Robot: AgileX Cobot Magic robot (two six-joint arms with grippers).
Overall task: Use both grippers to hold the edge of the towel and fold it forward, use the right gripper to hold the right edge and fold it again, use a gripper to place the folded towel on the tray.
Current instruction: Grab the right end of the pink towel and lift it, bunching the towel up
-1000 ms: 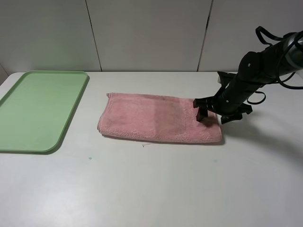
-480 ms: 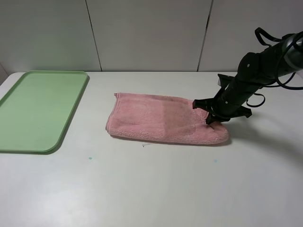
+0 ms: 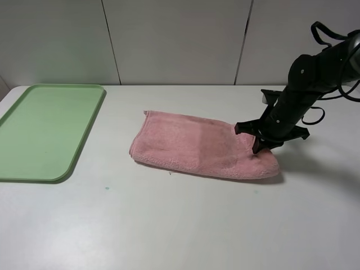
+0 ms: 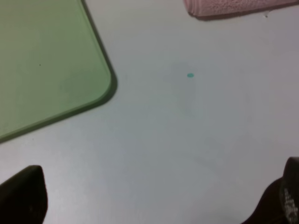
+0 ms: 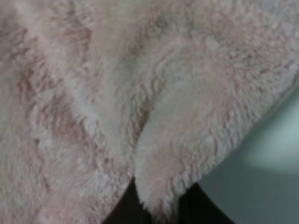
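Bright even light, soft shadow beside towel (image 3: 197,147), wrist views blurry

Robot lab test bench: white table (image 3: 169,225), plain grey wall panels (image 3: 174,39), black robot arm (image 3: 304,81).

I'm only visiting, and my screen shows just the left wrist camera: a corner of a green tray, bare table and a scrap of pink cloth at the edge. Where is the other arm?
Observer: It is at the cloth. The right gripper is clamped shut on the right end of the towel, the end away from the tray. The right wrist view shows the pile bunched between its fingers.
Operator: Is any of that cloth on the tray?
Observer: None. The high camera shows the towel as a folded strip lying on the table to the right of the tray, with bare table between them.
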